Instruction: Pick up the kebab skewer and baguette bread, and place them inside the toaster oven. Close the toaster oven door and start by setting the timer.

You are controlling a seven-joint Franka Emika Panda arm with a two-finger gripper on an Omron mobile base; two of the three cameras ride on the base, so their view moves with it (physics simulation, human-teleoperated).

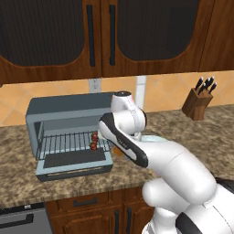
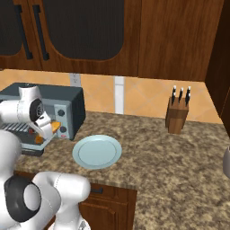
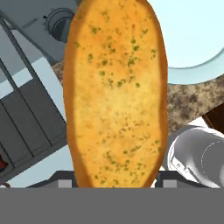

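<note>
- Left base view: the toaster oven [image 1: 68, 132] stood on the counter [image 1: 27, 183] with the toaster oven door [image 1: 75, 163] folded down flat toward the robot. The kebab skewer [image 1: 94, 140] already lay on the wire rack [image 1: 68, 142], toward its right end, red chunks stacked in a line running front to back. The arm's forearm crossed in front of the oven's right side, hiding the hand.
- Right base view: the gripper [image 2: 48, 129] hung just in front of the oven's knob panel, beside the open mouth, with an orange-tan sliver of the baguette bread [image 2: 54, 126] showing between the jaws. The pale blue plate [image 2: 97, 152] sat empty on the counter, to the right of the oven and apart from it.
- Hand view: the baguette was pinched between the jaws, its long axis running straight out along the hand, lighter herb-flecked face toward the camera. The rack lay to the picture's left of the loaf, a knob [image 3: 59, 24] upper left, the plate's rim upper right. By my judgement, the loaf still needed carrying sideways to the rack, beside the skewer.
</note>
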